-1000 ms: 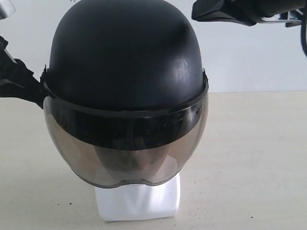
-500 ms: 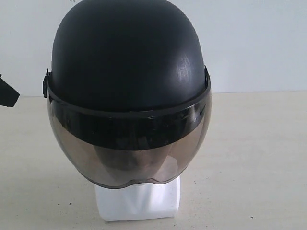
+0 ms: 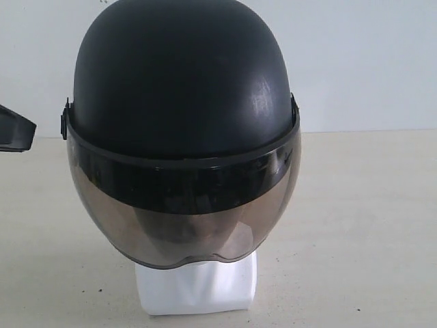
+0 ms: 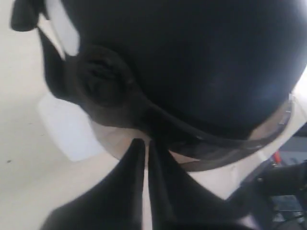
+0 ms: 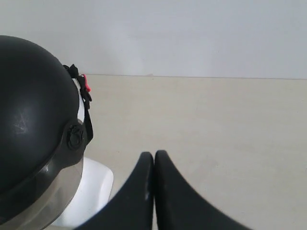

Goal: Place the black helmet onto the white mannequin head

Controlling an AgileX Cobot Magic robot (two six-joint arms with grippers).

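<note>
The black helmet point(image 3: 177, 82) sits on the white mannequin head point(image 3: 198, 290), whose face shows dimly behind the lowered smoky visor point(image 3: 184, 219). Only the white block base is bare below it. My left gripper point(image 3: 17, 130) shows at the left edge of the exterior view, apart from the helmet. In the left wrist view the left gripper point(image 4: 146, 143) is shut and empty, close under the helmet point(image 4: 201, 57) and beside the white base point(image 4: 67, 129). My right gripper point(image 5: 154, 154) is shut and empty, off to the side of the helmet point(image 5: 29, 105) and base point(image 5: 91, 191). It is outside the exterior view.
The head stands on a beige table point(image 3: 362, 225) before a white wall point(image 3: 362, 61). A black chin strap with a red clip point(image 5: 85, 86) hangs at the helmet's rear side.
A second ago the left gripper was against the helmet's left side and the right arm hung at top right. Both have drawn away, and the helmet stays on the head.
</note>
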